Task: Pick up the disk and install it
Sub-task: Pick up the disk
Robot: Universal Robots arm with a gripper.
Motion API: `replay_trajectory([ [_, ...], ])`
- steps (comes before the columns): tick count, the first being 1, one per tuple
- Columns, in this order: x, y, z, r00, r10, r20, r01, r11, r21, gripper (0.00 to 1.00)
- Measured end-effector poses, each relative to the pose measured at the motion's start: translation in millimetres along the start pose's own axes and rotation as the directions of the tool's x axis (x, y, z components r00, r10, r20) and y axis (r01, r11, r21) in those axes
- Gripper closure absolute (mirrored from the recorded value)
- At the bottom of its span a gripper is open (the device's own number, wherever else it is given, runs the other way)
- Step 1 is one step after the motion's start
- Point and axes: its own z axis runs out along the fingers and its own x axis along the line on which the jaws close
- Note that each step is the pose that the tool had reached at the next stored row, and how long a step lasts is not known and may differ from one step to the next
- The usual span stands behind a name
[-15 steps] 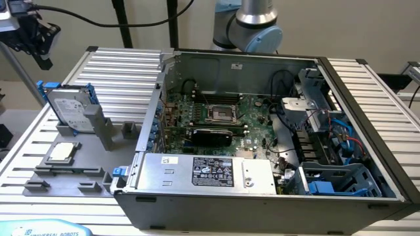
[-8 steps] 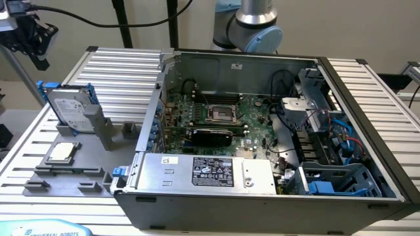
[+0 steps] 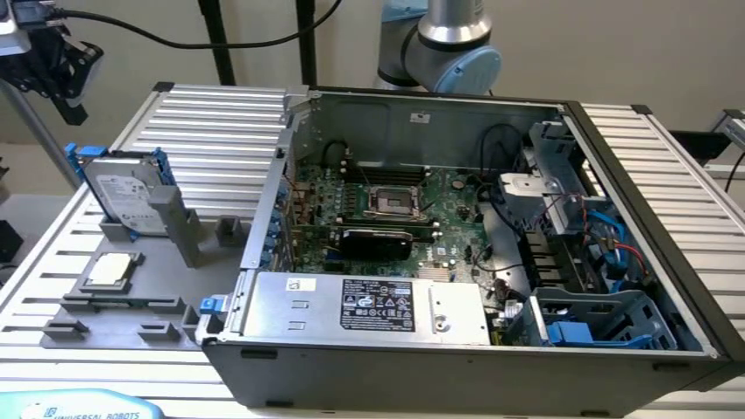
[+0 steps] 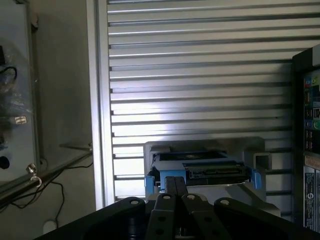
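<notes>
Gripper (image 4: pixel 175 181) is pinched fully closed, fingers (image 4: pixel 169 196) pressed together with nothing between them. It's clear of the disk (image 3: pixel 118 197), no contact. In the wrist view the disk is straight ahead of the fingertips, seen edge-on, with blue rails showing at both ends. The disk stands upright on its edge in a grey stand (image 3: pixel 174 220) on the slatted metal table (image 3: pixel 222 131), at the exterior view's left, outside the computer case (image 3: pixel 442 377). White label faces the camera, blue rail visible along its edge. Not installed, not picked. A small square silver chip (image 3: pixel 111 269) lies flat on the grey tray (image 3: pixel 128 323) just in front of the stand, apart from the disk. The case lies open on its side. Inside it, the green motherboard (image 3: pixel 396 196) is in the middle and the silver power supply (image 3: pixel 361 305) sits along the near wall. A blue plastic cage (image 3: pixel 605 319) is in the near corner at the exterior view's right, and red and blue cables run beside it. The arm's base joint (image 3: pixel 448 44) rises behind the case.
</notes>
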Motion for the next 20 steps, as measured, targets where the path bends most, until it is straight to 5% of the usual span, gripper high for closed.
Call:
replay_trajectory([
  [8,0.0,0.0,0.0,1.0000,-0.007,-0.0002,0.007,1.0000,0.0001,0.89],
  [12,0.0,0.0,0.2,0.9973,-0.074,-0.0025,0.074,0.9973,0.0004,0.89],
  [20,0.0,0.0,0.4,0.9760,-0.218,-0.0078,0.218,0.9761,0.0007,0.89],
])
